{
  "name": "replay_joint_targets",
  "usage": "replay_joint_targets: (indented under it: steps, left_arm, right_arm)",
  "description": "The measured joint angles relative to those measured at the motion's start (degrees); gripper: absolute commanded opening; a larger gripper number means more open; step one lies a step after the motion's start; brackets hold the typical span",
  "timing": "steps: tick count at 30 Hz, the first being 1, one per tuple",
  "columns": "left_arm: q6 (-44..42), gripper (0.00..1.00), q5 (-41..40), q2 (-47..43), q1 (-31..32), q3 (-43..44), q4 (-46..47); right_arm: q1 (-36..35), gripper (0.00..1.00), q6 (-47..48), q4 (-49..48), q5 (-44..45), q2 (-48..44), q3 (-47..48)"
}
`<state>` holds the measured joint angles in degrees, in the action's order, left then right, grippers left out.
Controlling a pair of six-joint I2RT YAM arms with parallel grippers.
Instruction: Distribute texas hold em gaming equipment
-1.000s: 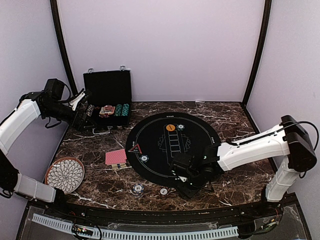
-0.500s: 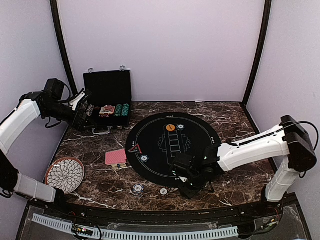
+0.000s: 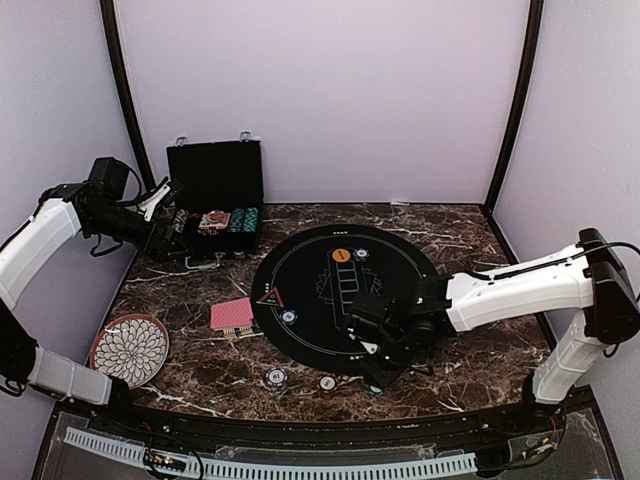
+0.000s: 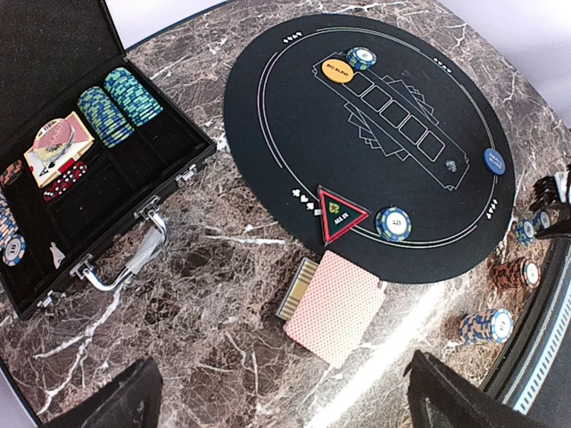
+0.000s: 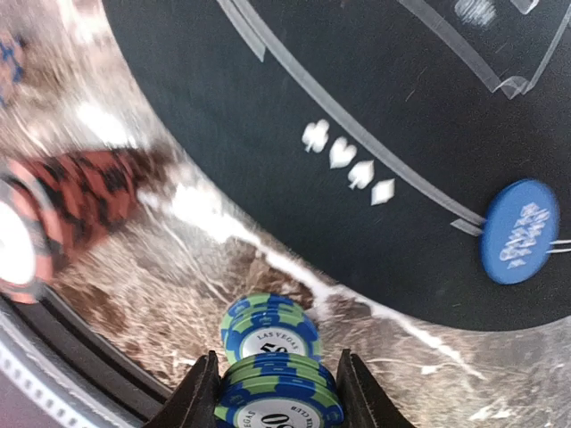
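Note:
My right gripper [image 5: 278, 403] is shut on a short stack of blue-and-green poker chips [image 5: 281, 392], held just above more such chips [image 5: 266, 328] left on the marble. It hangs at the near edge of the round black mat [image 3: 400, 270]. On the mat lie a blue button [image 5: 520, 232], an orange button [image 4: 338, 69], a red-edged triangle marker [image 4: 340, 210] and a chip stack [image 4: 393, 223]. A red-backed card deck [image 4: 337, 306] lies beside the mat. My left gripper [image 4: 285, 406] is open and empty, high over the marble by the case.
An open black case [image 3: 215, 190] at the back left holds rows of chips [image 4: 116, 102] and cards. A flower-patterned plate [image 3: 129, 348] sits front left. Two chip stacks [image 3: 275, 378] [image 3: 327, 382] stand near the front edge; a reddish stack [image 5: 53, 223] is left of my right gripper.
My right gripper closed on the blue-and-green chips and rose slightly toward the mat, leaving some chips on the marble. The left arm has not moved.

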<state>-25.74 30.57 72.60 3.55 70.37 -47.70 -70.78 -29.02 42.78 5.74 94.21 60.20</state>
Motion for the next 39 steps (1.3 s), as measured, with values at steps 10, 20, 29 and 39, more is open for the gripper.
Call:
replay_joint_targets:
  steps: [10, 20, 29, 39]
  left_arm:
    - [0.0, 0.99, 0.0, 0.2, 0.0, 0.3, 0.0]
    - [0.0, 0.99, 0.0, 0.2, 0.0, 0.9, 0.0]
    - [0.0, 0.99, 0.0, 0.3, 0.0, 0.9, 0.0]
    - [0.0, 0.99, 0.0, 0.3, 0.0, 1.0, 0.0]
  right_arm:
    - [11.2, 0.19, 1.4, 1.6, 3.1, -4.1, 4.7]
    - [24.5, 0.18, 3.0, -2.8, 5.0, -3.8, -1.1]
    - [27.1, 0.17, 3.5, -7.8, 4.3, -0.5, -4.4]
    - [28.9, 0.22, 4.5, -11.1, 4.0, 2.9, -4.7]
